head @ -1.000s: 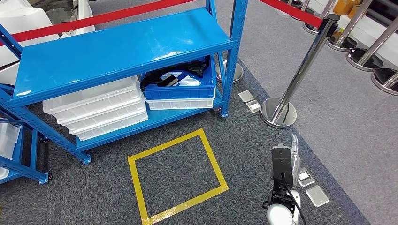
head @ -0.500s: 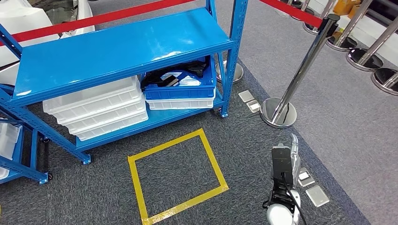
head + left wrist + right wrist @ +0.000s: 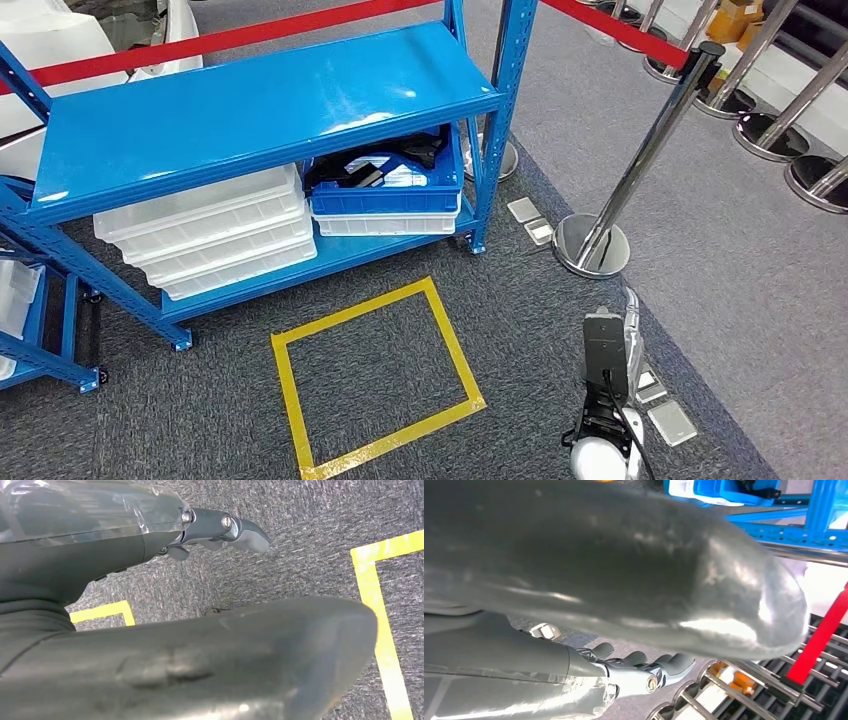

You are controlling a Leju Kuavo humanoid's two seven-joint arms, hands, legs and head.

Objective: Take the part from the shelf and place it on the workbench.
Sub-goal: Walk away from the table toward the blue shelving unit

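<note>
A big blue shelf [image 3: 260,110] stands on the grey carpet floor [image 3: 180,420]. It has two flat boards, one on top and one low down. On the low board sits one blue bin [image 3: 385,195], and it rests on one white tray [image 3: 385,223]. Dark parts [image 3: 375,165] lie in a heap inside the blue bin; they are too jumbled to count. Just beside the bin is a stack of four white trays [image 3: 205,235]. One yellow tape square [image 3: 375,375] is stuck on the floor in front of the shelf. Silver posts [image 3: 640,165] stand to the right, and two red belts [image 3: 200,42] run between them. Small silver floor plates [image 3: 672,422] lie in the carpet. The right robot hand [image 3: 625,340] hangs low beside the yellow square, well apart from the shelf. Its fingers [image 3: 674,661] are a little curled and hold nothing. The left robot hand [image 3: 220,527] hangs over the carpet near yellow tape, with its fingers loosely bent and nothing in them.
</note>
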